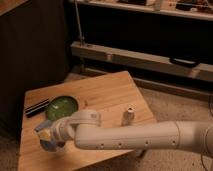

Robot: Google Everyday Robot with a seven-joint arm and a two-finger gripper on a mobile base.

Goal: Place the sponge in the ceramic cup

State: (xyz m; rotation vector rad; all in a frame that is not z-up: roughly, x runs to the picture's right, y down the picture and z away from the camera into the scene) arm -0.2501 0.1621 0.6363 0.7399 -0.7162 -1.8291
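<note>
My gripper (46,134) hangs over the front left part of the wooden table (107,92), at the end of the white arm that reaches in from the right. It is shut on the sponge (42,128), a small pale block. Directly below it sits the ceramic cup (50,147), a small pale round shape partly hidden by the gripper. Whether the sponge touches the cup I cannot tell.
A green plate (61,106) lies just behind the gripper, with a dark flat object (36,108) to its left near the table edge. A small white bottle (129,116) stands at the right. A metal rack (145,60) runs behind the table.
</note>
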